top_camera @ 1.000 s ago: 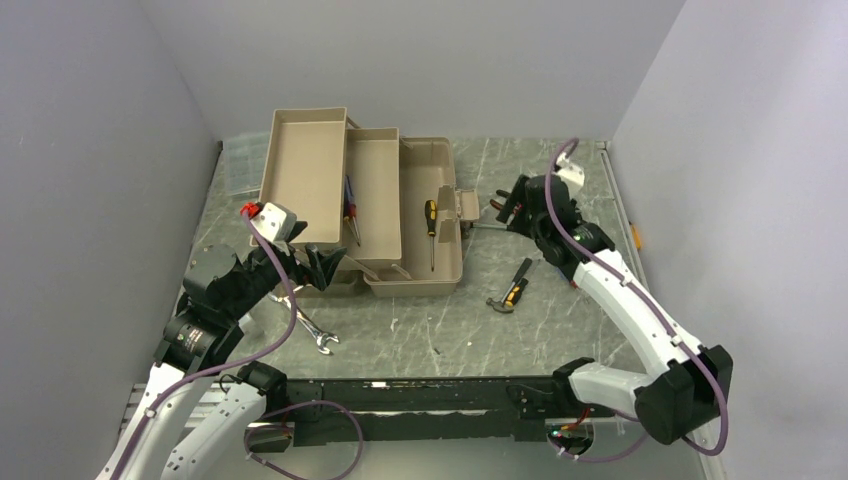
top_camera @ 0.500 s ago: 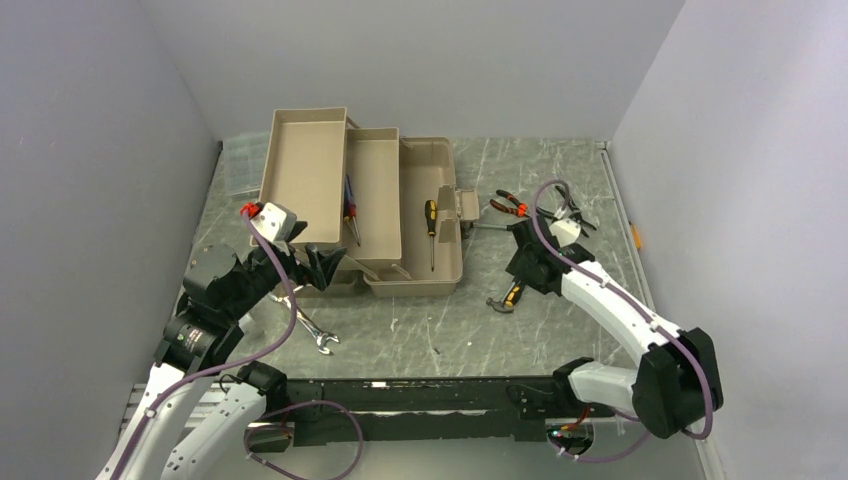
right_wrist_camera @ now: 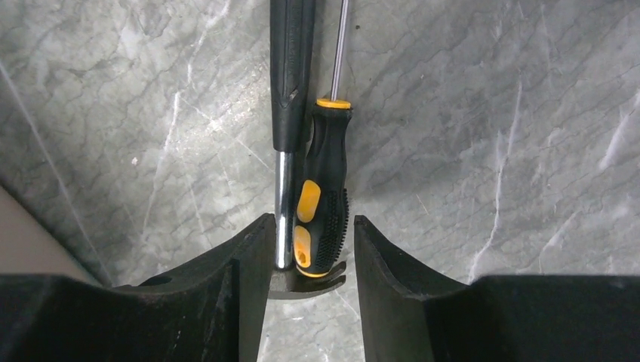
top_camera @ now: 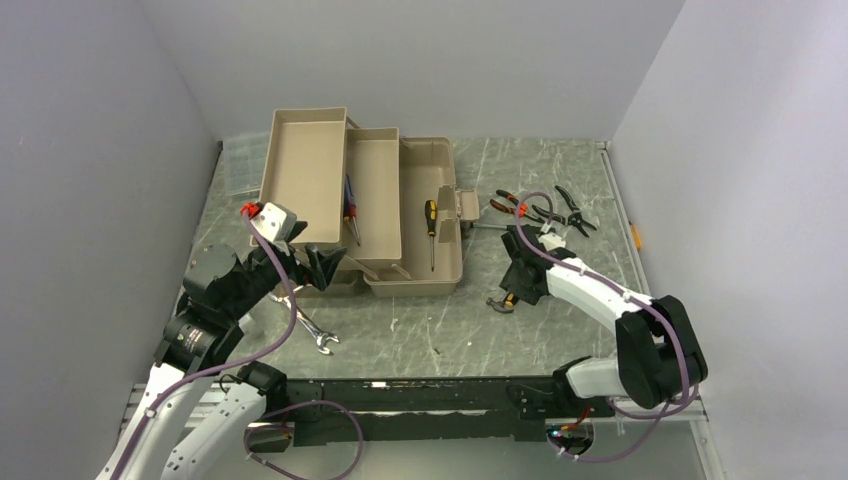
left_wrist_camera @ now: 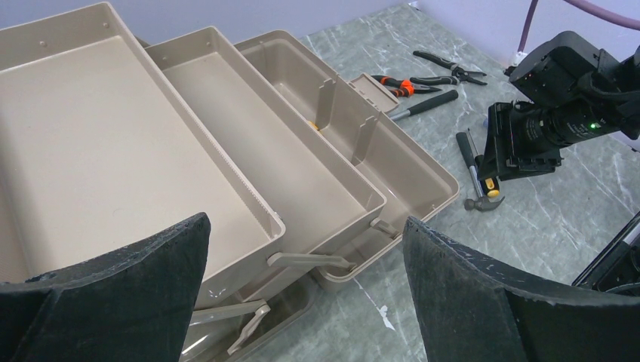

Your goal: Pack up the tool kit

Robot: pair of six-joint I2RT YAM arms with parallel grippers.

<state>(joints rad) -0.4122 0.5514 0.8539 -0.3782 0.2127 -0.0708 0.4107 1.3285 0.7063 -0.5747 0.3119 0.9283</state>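
On the table (right_wrist_camera: 490,113), my right fingers (right_wrist_camera: 226,286) straddle the hammer (right_wrist_camera: 290,68) and screwdriver (right_wrist_camera: 323,196), both lengthwise between them, grip uncertain; my farther left fingers (left_wrist_camera: 128,286) hang spread, empty.

Worktop (top_camera: 430,335): grey-green, marbled with pale veins.

Directly on it:
- Tan toolbox (top_camera: 456,245), far-left of centre, trays folded out.
- Clear organiser box (top_camera: 243,163), flat, at the far left corner, just beside the toolbox.
- Steel wrench (top_camera: 312,333), near left, in front of the toolbox.
- Hammer (right_wrist_camera: 290,60), right of the toolbox, head toward the near edge.
- Black-yellow screwdriver (right_wrist_camera: 324,196), alongside the hammer's shaft and touching it.
- Black-handled tool (left_wrist_camera: 430,103) with steel shaft, by the toolbox's right end; head hidden.
- Red-handled pliers (top_camera: 508,205) and black pliers (top_camera: 572,212), far right, near each other.
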